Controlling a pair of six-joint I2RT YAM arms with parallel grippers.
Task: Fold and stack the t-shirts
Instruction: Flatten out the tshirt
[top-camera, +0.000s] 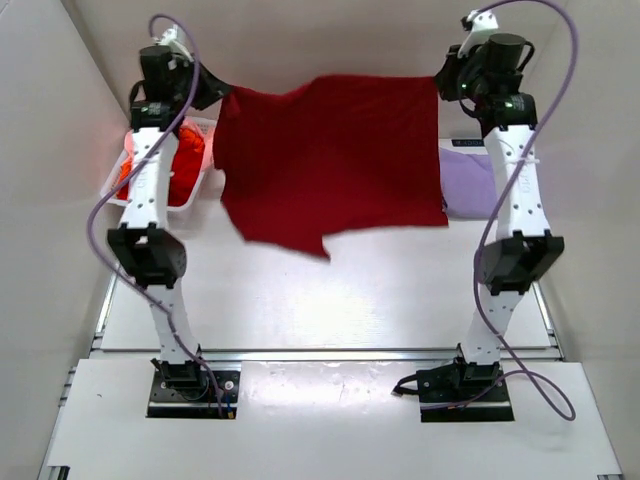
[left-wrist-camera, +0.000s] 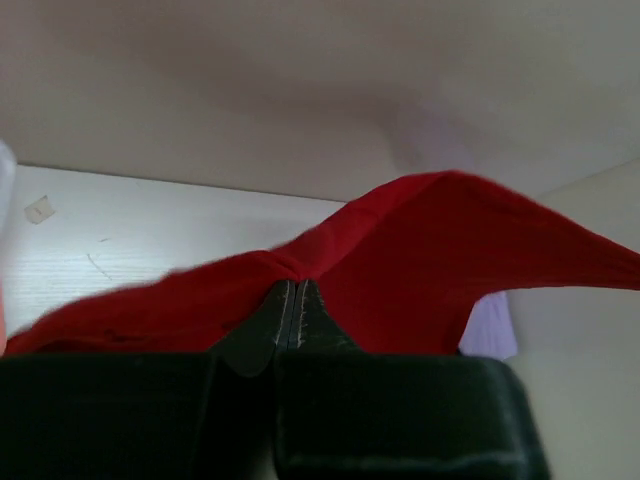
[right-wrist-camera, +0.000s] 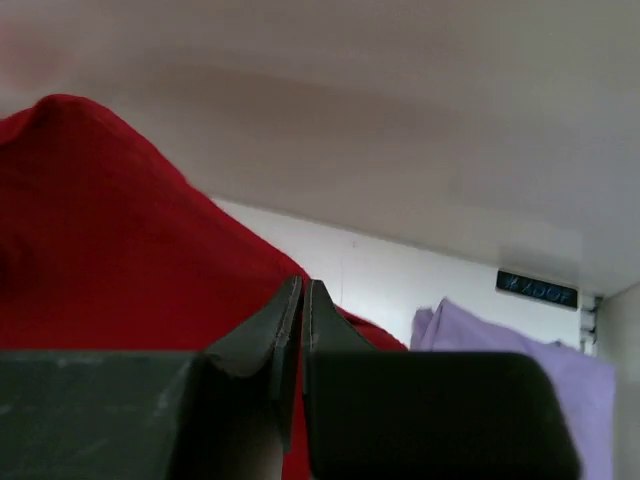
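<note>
Just past the arm bases, the uneven lower hem of the dark red t-shirt (top-camera: 330, 170) hangs over the counter (top-camera: 330, 300), its lowest corner swinging clear of the surface. Farther back, the left claw (left-wrist-camera: 290, 305) is pinched tight on one upper corner and the right claw (right-wrist-camera: 302, 300) on the other, with the cloth stretched between them. To lay it down well, both should probably travel level with even tension, so the hem lands first and the body spreads flat. At the back, orange-red shirts (top-camera: 185, 160) sit in the white basket (top-camera: 112, 183) on the left, and the lavender shirt (top-camera: 470, 185) lies to the right.
</note>
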